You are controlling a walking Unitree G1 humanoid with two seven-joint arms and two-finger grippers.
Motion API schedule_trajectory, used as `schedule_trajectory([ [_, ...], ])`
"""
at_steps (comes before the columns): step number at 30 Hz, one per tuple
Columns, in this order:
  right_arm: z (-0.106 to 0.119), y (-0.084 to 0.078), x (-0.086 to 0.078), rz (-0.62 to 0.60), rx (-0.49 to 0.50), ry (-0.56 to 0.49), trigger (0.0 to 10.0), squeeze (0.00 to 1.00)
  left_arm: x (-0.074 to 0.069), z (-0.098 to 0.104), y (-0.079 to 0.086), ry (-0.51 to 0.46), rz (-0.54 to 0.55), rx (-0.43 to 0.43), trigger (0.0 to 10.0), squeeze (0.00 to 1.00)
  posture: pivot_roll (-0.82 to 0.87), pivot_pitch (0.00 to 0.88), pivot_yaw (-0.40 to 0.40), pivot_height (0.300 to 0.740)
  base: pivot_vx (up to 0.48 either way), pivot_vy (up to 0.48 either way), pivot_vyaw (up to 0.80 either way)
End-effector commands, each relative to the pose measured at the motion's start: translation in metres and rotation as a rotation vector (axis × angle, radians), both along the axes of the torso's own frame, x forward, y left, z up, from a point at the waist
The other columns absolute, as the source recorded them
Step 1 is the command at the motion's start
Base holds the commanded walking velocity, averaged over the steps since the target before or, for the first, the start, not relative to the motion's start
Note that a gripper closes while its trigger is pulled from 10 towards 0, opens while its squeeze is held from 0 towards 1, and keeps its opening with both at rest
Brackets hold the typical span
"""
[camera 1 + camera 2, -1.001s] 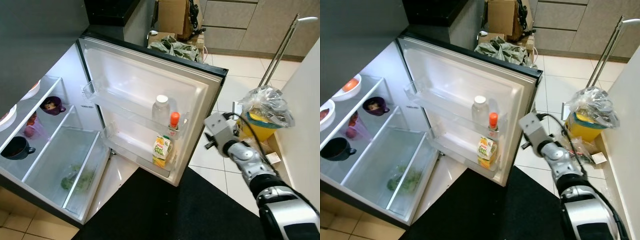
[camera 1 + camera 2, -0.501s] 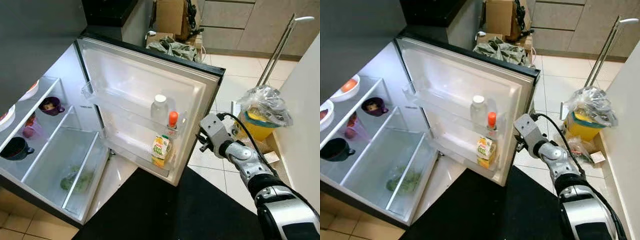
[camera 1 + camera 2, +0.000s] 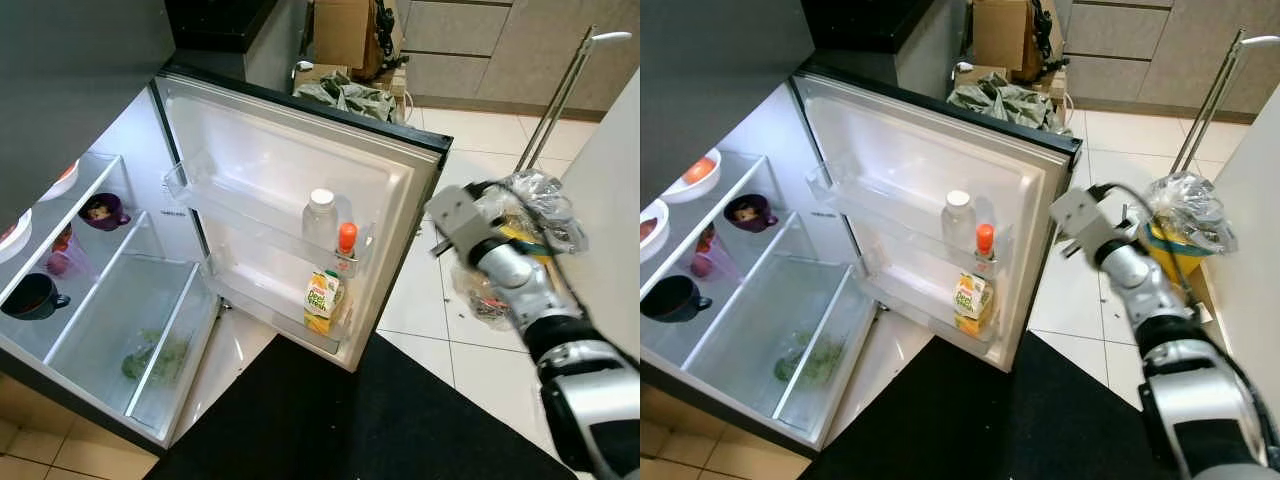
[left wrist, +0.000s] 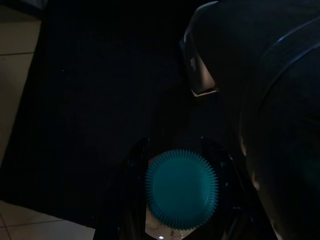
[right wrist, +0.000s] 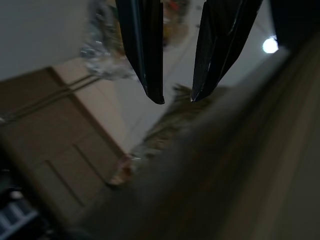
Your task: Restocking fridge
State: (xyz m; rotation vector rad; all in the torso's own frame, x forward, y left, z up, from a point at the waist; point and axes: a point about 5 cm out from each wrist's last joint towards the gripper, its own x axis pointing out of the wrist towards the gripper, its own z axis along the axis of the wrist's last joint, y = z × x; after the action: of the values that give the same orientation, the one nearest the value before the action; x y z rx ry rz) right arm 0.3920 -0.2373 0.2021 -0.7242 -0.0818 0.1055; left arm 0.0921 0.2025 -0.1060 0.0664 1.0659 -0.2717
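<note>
Swinging away from the open white fridge door point(image 3: 300, 190), the right gripper point(image 5: 177, 97) is now lifting toward the clear plastic bag point(image 3: 535, 205), fingers slightly parted and empty. Meanwhile the left gripper point(image 4: 181, 200) is pinching a teal-capped bottle point(image 4: 181, 189) down in shadow, waiting to be shelved in the door.

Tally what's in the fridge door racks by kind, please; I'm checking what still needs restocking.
Clear plastic bottle with white cap: 1
Small bottle with orange cap: 1
Green-and-yellow juice carton: 1
Total: 3
</note>
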Motion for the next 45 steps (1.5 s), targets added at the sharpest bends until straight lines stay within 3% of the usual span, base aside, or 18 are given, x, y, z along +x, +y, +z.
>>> schedule_trajectory([
  [1, -0.002, -0.014, -0.002, -0.061, 0.002, 0.010, 10.0, 0.00, -0.011, -0.002, 0.008, 0.041, -0.001, 0.019, 10.0, 0.00, -0.01, 0.171, 0.009, 0.740, 0.000, 0.000, 0.00],
  [7, 0.007, -0.028, -0.003, -0.117, -0.021, -0.008, 10.0, 0.00, -0.012, -0.002, 0.008, 0.041, -0.005, 0.019, 10.0, 0.00, -0.01, 0.173, 0.011, 0.740, 0.000, 0.000, 0.00],
  [13, 0.006, -0.027, -0.002, -0.072, -0.044, 0.051, 10.0, 0.00, -0.010, -0.001, 0.008, 0.039, -0.008, 0.019, 10.0, 0.00, -0.01, 0.177, 0.011, 0.740, 0.000, 0.000, 0.00],
  [15, -0.002, -0.023, -0.003, -0.003, -0.110, 0.155, 10.0, 0.00, -0.010, -0.001, 0.008, 0.039, -0.007, 0.019, 10.0, 0.00, -0.01, 0.176, 0.010, 0.740, 0.000, 0.000, 0.00],
  [16, -0.002, -0.023, -0.003, -0.003, -0.110, 0.155, 10.0, 0.00, -0.010, -0.001, 0.008, 0.039, -0.007, 0.019, 10.0, 0.00, -0.01, 0.176, 0.010, 0.740, 0.000, 0.000, 0.00],
  [18, -0.010, -0.026, -0.006, 0.029, -0.219, 0.268, 10.0, 0.00, -0.010, -0.002, 0.007, 0.041, -0.008, 0.016, 10.0, 0.00, -0.01, 0.173, 0.012, 0.740, 0.000, 0.000, 0.00],
  [23, -0.019, -0.028, -0.010, 0.089, -0.295, 0.391, 10.0, 0.00, -0.009, -0.002, 0.005, 0.042, -0.010, 0.014, 10.0, 0.00, -0.02, 0.168, 0.016, 0.740, 0.000, 0.000, 0.00],
  [25, -0.028, -0.017, -0.017, 0.288, -0.304, 0.520, 10.0, 0.00, -0.008, -0.002, 0.005, 0.042, -0.012, 0.014, 10.0, 0.00, -0.02, 0.163, 0.019, 0.740, 0.000, 0.000, 0.00],
  [26, -0.026, -0.007, -0.019, 0.391, -0.258, 0.538, 10.0, 0.00, -0.007, -0.002, 0.005, 0.040, -0.013, 0.014, 10.0, 0.00, -0.02, 0.163, 0.019, 0.740, 0.000, 0.000, 0.00],
  [29, -0.024, -0.001, -0.020, 0.456, -0.226, 0.539, 10.0, 0.00, -0.006, -0.001, 0.005, 0.039, -0.014, 0.014, 10.0, 0.00, -0.02, 0.163, 0.019, 0.740, 0.000, 0.000, 0.00],
  [30, -0.017, 0.009, -0.019, 0.524, -0.156, 0.498, 10.0, 0.00, -0.005, -0.001, 0.005, 0.037, -0.015, 0.014, 10.0, 0.00, -0.02, 0.163, 0.020, 0.740, 0.000, 0.000, 0.00],
  [32, -0.011, 0.014, -0.019, 0.565, -0.111, 0.470, 10.0, 0.00, -0.004, -0.001, 0.005, 0.035, -0.016, 0.014, 10.0, 0.00, -0.02, 0.163, 0.020, 0.740, 0.000, 0.000, 0.00],
  [33, -0.011, 0.014, -0.019, 0.565, -0.111, 0.470, 10.0, 0.00, -0.004, -0.001, 0.005, 0.035, -0.016, 0.014, 10.0, 0.00, -0.02, 0.163, 0.020, 0.740, 0.000, 0.000, 0.00],
  [34, 0.001, 0.023, -0.013, 0.570, -0.034, 0.365, 10.0, 0.00, -0.004, -0.001, 0.004, 0.034, -0.018, 0.014, 10.0, 0.00, -0.03, 0.168, 0.020, 0.740, 0.000, 0.000, 0.00],
  [36, 0.001, 0.023, -0.013, 0.570, -0.034, 0.365, 10.0, 0.00, -0.004, -0.001, 0.004, 0.034, -0.018, 0.014, 10.0, 0.00, -0.03, 0.168, 0.020, 0.740, 0.000, 0.000, 0.00],
  [38, 0.019, 0.032, -0.003, 0.513, 0.086, 0.204, 10.0, 0.00, -0.004, -0.001, 0.004, 0.034, -0.021, 0.012, 10.0, 0.00, -0.02, 0.174, 0.017, 0.740, 0.000, 0.000, 0.00],
  [45, 0.027, 0.042, 0.006, 0.434, 0.177, 0.121, 10.0, 0.00, -0.011, -0.002, 0.002, 0.043, -0.026, 0.007, 10.0, 0.00, -0.01, 0.201, 0.011, 0.740, 0.000, 0.000, 0.00],
])
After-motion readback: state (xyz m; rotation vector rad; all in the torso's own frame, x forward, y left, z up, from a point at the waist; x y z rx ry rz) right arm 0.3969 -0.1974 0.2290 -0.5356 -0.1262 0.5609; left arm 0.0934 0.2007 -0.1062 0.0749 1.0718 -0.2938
